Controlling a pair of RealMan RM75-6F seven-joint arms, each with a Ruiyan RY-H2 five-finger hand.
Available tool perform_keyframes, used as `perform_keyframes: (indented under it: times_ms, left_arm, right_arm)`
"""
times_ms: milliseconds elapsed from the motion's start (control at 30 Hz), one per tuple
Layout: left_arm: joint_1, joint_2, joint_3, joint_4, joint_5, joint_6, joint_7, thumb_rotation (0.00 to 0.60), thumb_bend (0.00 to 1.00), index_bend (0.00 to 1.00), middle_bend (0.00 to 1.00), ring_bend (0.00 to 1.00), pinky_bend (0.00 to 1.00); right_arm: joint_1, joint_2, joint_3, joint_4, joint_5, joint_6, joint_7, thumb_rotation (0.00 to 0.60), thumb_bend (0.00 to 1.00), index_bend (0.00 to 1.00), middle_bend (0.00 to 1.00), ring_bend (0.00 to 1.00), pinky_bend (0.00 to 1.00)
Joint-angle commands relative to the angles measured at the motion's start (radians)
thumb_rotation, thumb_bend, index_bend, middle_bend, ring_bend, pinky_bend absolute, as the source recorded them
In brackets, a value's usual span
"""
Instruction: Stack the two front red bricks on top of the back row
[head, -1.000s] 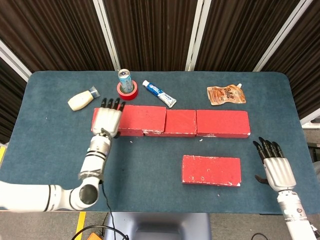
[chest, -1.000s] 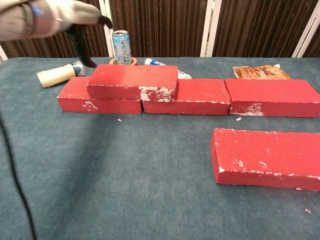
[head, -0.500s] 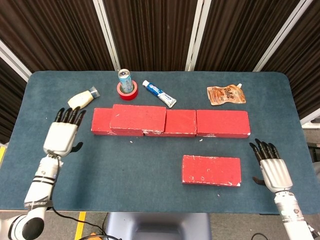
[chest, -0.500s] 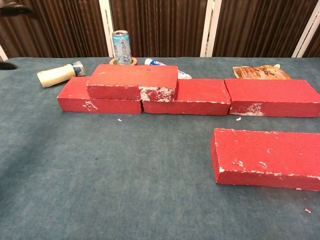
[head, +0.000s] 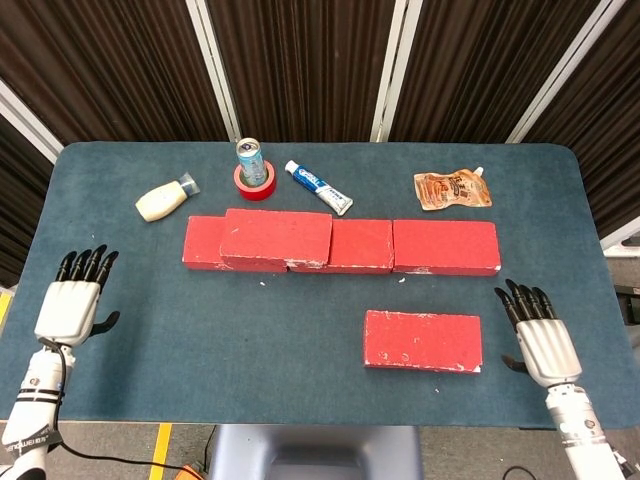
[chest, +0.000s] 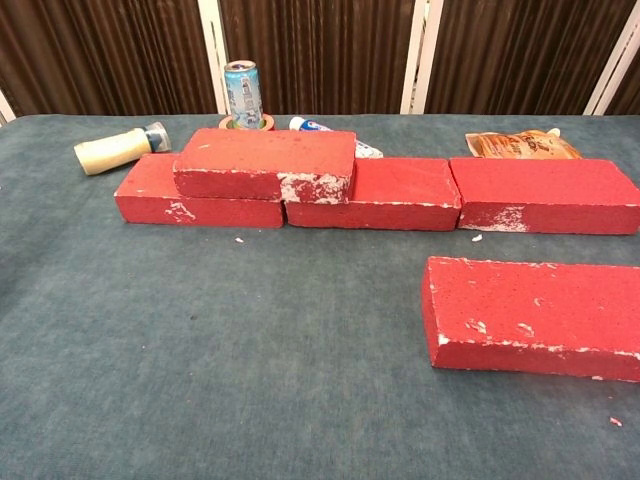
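Observation:
A back row of red bricks (head: 445, 246) (chest: 545, 195) runs across the middle of the table. One red brick (head: 277, 236) (chest: 265, 163) lies stacked on the row's left end, straddling two bricks below. Another red brick (head: 422, 340) (chest: 535, 317) lies flat alone at the front right. My left hand (head: 72, 302) hovers open near the table's left front edge, far from the bricks. My right hand (head: 543, 338) is open at the right front, just right of the lone brick and apart from it. The chest view shows neither hand.
Behind the row stand a drink can (head: 250, 160) (chest: 243, 94) inside a red tape roll (head: 256, 183), a toothpaste tube (head: 318, 187), a cream bottle (head: 166, 200) (chest: 121, 148) lying on its side, and an orange pouch (head: 453, 189) (chest: 515, 145). The blue table cloth (head: 280, 330) lies bare at the front left.
My left hand has drawn back from the stacked brick's left end to the table's left front edge, leaving the chest view. The right hand edged slightly left toward the lone brick.

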Motion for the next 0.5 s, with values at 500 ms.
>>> perform_keyframes:
  times_ms: [500]
  left_arm:
    - [0.028,0.021,-0.040,0.018,0.024,-0.120,-0.019,0.600,0.25,0.00,0.00,0.00,0.00]
  right_arm:
    - [0.132,0.226,0.075,-0.324,0.287,-0.228,-0.118,0.600,0.00,0.00,0.00,0.00,0.00]
